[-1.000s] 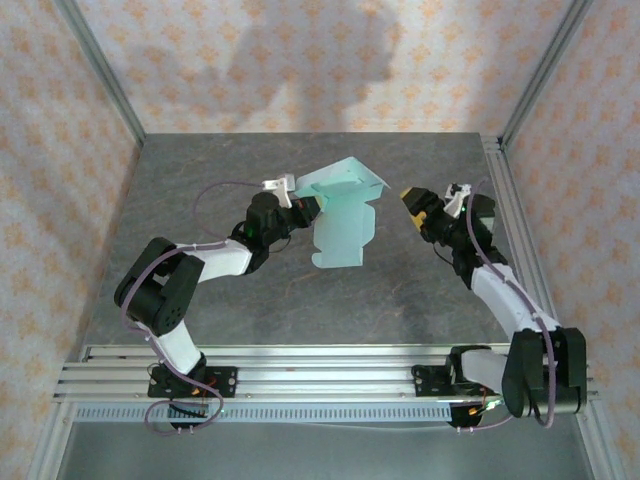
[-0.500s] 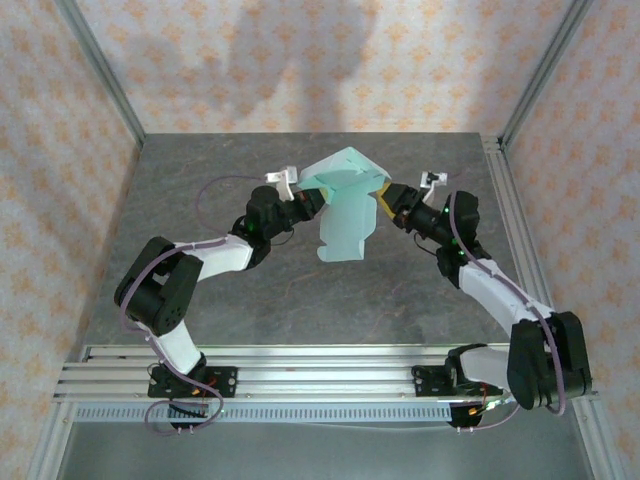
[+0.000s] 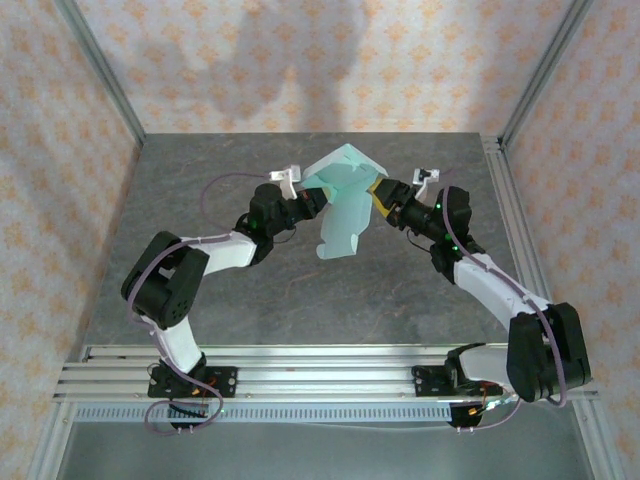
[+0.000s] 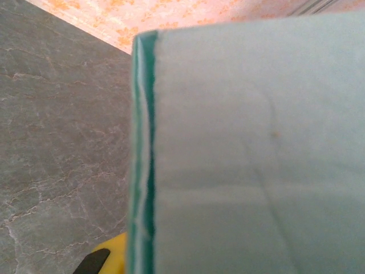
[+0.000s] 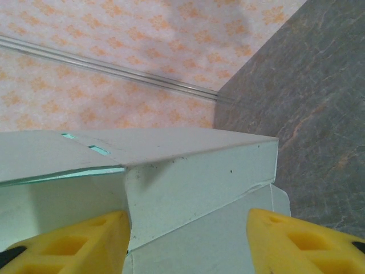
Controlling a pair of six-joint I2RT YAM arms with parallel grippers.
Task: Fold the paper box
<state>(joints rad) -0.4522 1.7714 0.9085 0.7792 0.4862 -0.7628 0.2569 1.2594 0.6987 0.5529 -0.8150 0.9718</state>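
Observation:
The paper box (image 3: 340, 205) is a pale mint card sheet, partly folded, held up above the middle of the table. My left gripper (image 3: 312, 200) is shut on its upper left part; up close the card (image 4: 251, 160) fills most of the left wrist view, with one yellow fingertip (image 4: 108, 260) beside its folded edge. My right gripper (image 3: 378, 197) is at the box's right side. Its yellow fingers (image 5: 74, 242) stand apart, open, straddling a folded side panel (image 5: 194, 177). The left finger sits against the panel's edge; the right finger is clear of it.
A grey stone-patterned table top (image 3: 250, 290) lies under the box. Patterned walls with metal corner posts (image 3: 100, 70) close in the back and sides. A rail frame (image 3: 320, 375) runs along the near edge by the arm bases.
My right gripper has moved left from beside the box up to its right side and now straddles a panel. The left gripper has tilted the box slightly, still holding it.

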